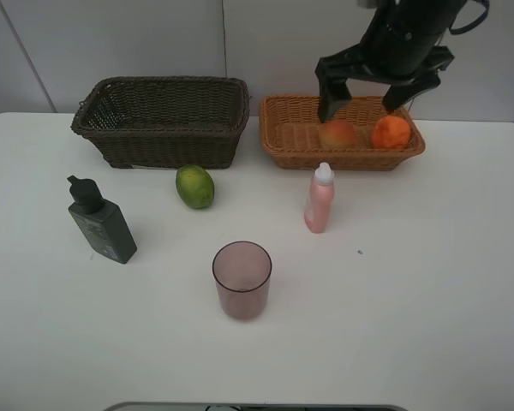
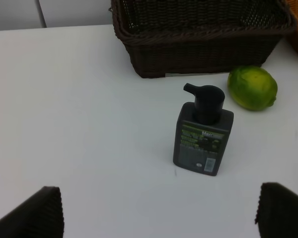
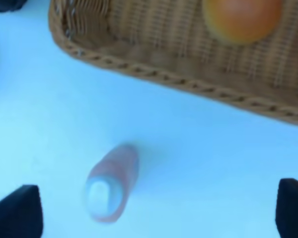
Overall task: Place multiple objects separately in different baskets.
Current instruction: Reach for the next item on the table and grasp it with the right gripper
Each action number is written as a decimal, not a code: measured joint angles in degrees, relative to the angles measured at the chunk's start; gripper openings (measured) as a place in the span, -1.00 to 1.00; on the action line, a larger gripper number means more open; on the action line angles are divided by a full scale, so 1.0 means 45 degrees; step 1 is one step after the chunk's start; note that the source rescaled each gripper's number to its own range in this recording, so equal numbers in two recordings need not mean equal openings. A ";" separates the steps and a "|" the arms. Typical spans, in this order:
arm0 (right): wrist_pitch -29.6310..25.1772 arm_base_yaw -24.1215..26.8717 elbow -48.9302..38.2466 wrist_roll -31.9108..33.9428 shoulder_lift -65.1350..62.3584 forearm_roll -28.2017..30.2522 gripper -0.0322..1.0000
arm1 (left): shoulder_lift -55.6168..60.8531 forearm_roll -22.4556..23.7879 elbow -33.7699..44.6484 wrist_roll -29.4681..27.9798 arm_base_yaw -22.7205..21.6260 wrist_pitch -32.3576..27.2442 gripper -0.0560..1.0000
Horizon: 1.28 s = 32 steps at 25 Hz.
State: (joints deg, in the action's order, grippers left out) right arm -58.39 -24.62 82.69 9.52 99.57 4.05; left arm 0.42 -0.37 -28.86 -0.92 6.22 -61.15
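At the table's [image 1: 463, 282] far edge, tan basket [image 1: 278, 139] holds peach [image 1: 337, 134], orange [image 1: 391, 132] — lime [image 1: 194, 186], cup [image 1: 242, 278], pink bottle [image 1: 319, 201], dark bottle [image 1: 103, 224] unsorted; left gripper [image 2: 156, 215], right gripper [image 1: 361, 104] released, empty.

Blurred pink bottle [image 3: 111, 183], tan basket [image 3: 188, 82] holding a fruit [image 3: 241, 17], gripper [image 3: 156, 210] spread wide

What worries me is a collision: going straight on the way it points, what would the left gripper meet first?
Probably the upright dark grey-green pump bottle, almost centred ahead of the open left gripper and nearer than the dark brown wicker basket. Depth is unclear, so it could pass above.
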 joint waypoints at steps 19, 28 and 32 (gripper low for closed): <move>0.0530 -0.1107 -0.0466 0.2650 0.1899 0.0230 0.96 | 0.0000 0.0000 0.0000 0.0000 0.0000 0.0000 0.99; 0.0944 -0.1107 -0.0466 0.2758 0.3051 0.0422 0.96 | 0.0000 0.0000 0.0000 0.0000 0.0000 0.0000 0.99; 0.1134 -0.1107 -0.0466 0.2758 0.3532 0.0422 0.96 | 0.0000 0.0000 0.0000 0.0000 0.0000 0.0000 0.99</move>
State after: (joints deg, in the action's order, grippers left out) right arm -53.28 -29.60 80.59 21.93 115.47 5.96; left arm 0.42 -0.37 -28.86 -0.92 6.22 -61.15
